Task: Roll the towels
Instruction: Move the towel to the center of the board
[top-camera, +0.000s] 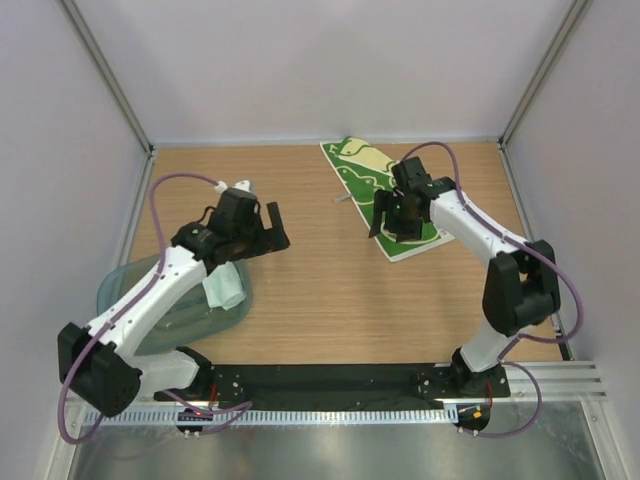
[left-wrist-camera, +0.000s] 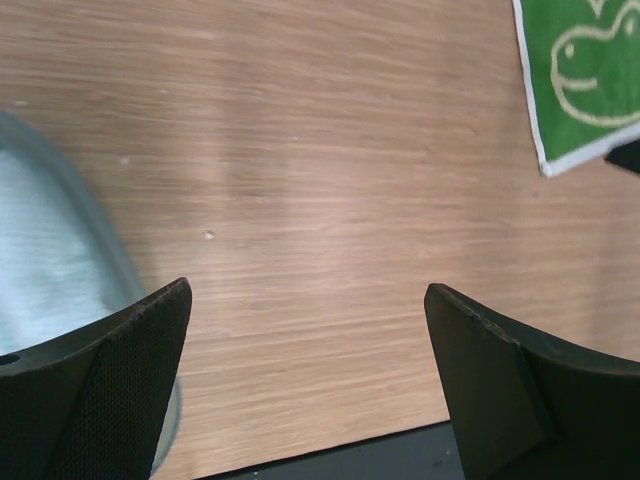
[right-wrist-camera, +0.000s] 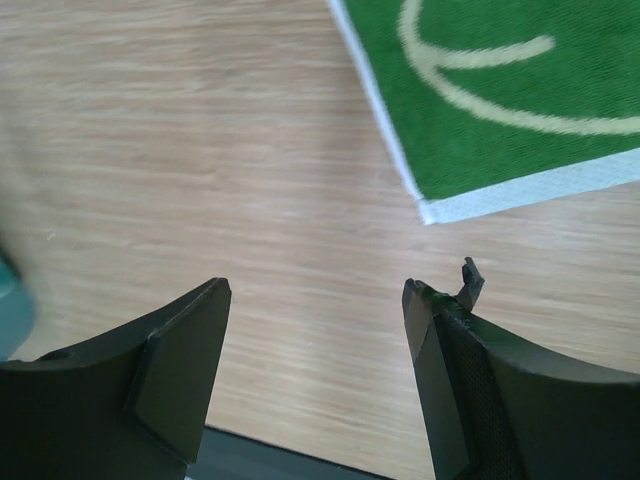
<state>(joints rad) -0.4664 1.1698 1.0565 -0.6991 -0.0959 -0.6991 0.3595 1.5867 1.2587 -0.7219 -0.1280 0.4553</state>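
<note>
**A:** Start at the near edge. What is by the left arm?

**B:** A translucent teal-grey bin (top-camera: 200, 318) sits on the table (top-camera: 320, 310) at the near left, partly under that arm. The pale mint-blue towel (top-camera: 222, 288) lies inside it as a compact bundle. From above I can't tell if it is properly rolled.

**A:** And the left pincer?

**B:** The left pincer (top-camera: 257, 238) hangs by the bin's far right side, jaws spread wide with nothing between them. In its own wrist view there is only bare wood in the gap of the pincer (left-wrist-camera: 305, 290). The bin's rim (left-wrist-camera: 100, 230) and the pale cloth (left-wrist-camera: 35, 260) are at the left.

**A:** The right one?

**B:** Further out. The right pincer (top-camera: 397, 222) sits over the near end of the green towel (top-camera: 360, 165), also wide open and empty. From the right wrist, the pincer (right-wrist-camera: 315, 285) has wood under it. The towel's white-hemmed corner (right-wrist-camera: 520, 90) lies just ahead of the fingertips.

**A:** How does that towel lie?

**B:** It is flat and unrolled, set diagonally on the far part of the table, right of the middle. Its far end is close to the back wall. It shows cream patches and white outline doodles, also seen from the left wrist (left-wrist-camera: 590, 70). The two towels are well apart.
</note>
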